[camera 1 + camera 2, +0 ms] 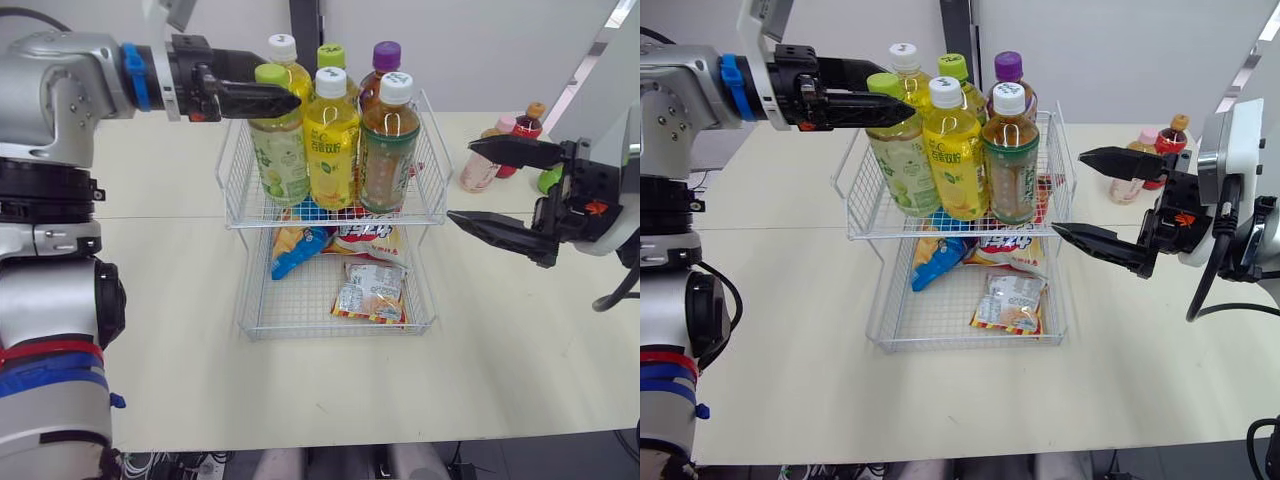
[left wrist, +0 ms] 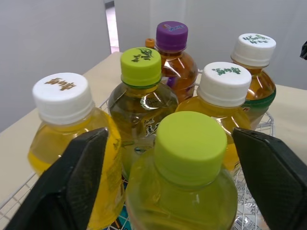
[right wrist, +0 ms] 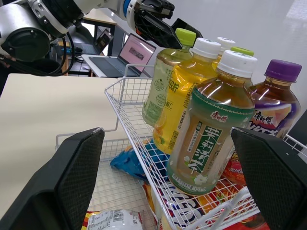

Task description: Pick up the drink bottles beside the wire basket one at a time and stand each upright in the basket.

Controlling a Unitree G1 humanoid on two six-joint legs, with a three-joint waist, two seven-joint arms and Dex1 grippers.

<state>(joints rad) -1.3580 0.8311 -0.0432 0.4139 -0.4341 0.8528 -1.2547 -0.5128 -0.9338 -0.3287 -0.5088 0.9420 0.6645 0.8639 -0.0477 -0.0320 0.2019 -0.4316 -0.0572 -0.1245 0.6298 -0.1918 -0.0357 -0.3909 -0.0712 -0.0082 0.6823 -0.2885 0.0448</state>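
The lime-capped bottle [image 1: 278, 150] stands upright in the top tier of the wire basket [image 1: 432, 190], directly between the fingers [image 2: 81, 172] of the left gripper [image 1: 280, 98]. These are spread wide to either side of its cap and seem to clasp nothing (five more bottles are crowded just past the fingertips). If it is being let go, the gripper is best drawn straight back along its own fingers so no neighbour is clipped. The right gripper [image 1: 462, 183] is held wide open and empty, with two loose bottles [image 1: 482, 165] just beyond it.
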